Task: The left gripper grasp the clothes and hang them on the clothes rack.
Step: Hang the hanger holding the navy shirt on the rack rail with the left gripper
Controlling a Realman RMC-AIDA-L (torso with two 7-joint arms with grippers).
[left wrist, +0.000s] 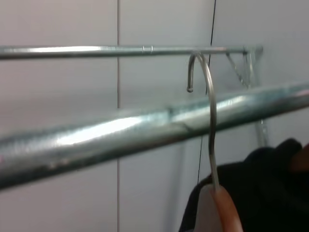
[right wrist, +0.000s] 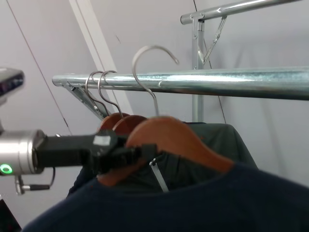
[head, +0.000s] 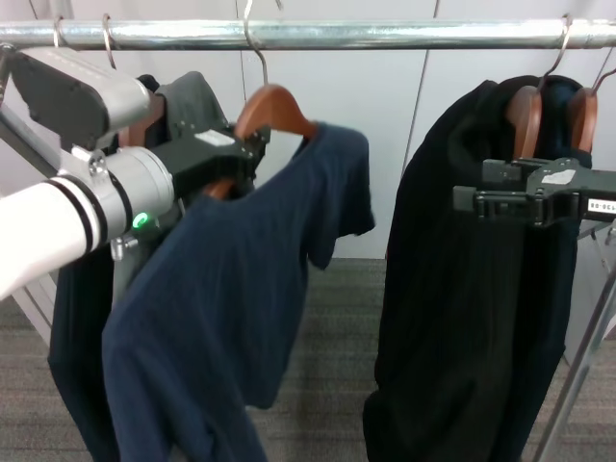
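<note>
The navy T-shirt [head: 231, 289] hangs on a reddish-brown wooden hanger [head: 274, 108], tilted down toward the left. My left gripper [head: 245, 154] is shut on the hanger's left shoulder, which also shows in the right wrist view [right wrist: 137, 153]. The silver hook [left wrist: 211, 125] crosses in front of the clothes rack tube [left wrist: 96, 140]. Its curve arches above the tube, with the tip a little over the top of it, not resting on it. My right gripper [head: 472, 202] hovers in front of the long black coat at the right.
A grey-and-dark jacket [head: 192, 96] hangs on the rack [head: 385, 35] just behind my left gripper, its hook well to the left of the T-shirt's hook. The long black coat [head: 472, 318] hangs at the right. A slanted metal support [head: 587, 356] runs down the right edge.
</note>
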